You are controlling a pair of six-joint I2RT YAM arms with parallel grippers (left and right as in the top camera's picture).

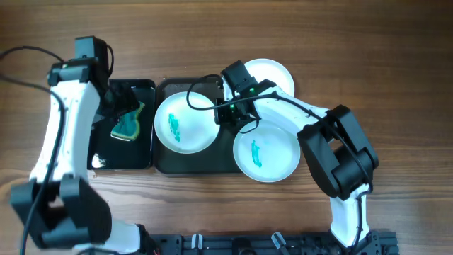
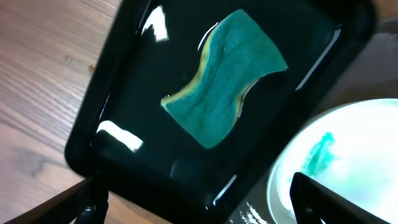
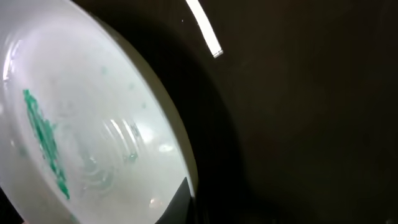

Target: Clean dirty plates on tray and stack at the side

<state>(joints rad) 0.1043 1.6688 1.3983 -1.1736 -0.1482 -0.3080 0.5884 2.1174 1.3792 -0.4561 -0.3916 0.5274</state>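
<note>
Left gripper (image 2: pixel 200 198) is hovering spread wide, green-and-yellow rectangular foam sponge (image 2: pixel 224 78) lying dead ahead (long axis skewed across the finger line). Teal-smeared pale round glossy plate (image 2: pixel 354 155) is sitting just right of it, nearer the right gripper (image 1: pixel 237 115), which is shut.

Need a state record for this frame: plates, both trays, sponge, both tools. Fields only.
large tray: dark, centre of table
left plate: on the large tray, teal smear
lower right plate: teal smear, mostly past the large tray's right edge
top plate: white, no smear visible, partly hidden
small black tray: left of the large tray
sponge: green, lying in the small black tray, not held
left tool: open, above the small black tray
right tool: between the plates, shut
</note>
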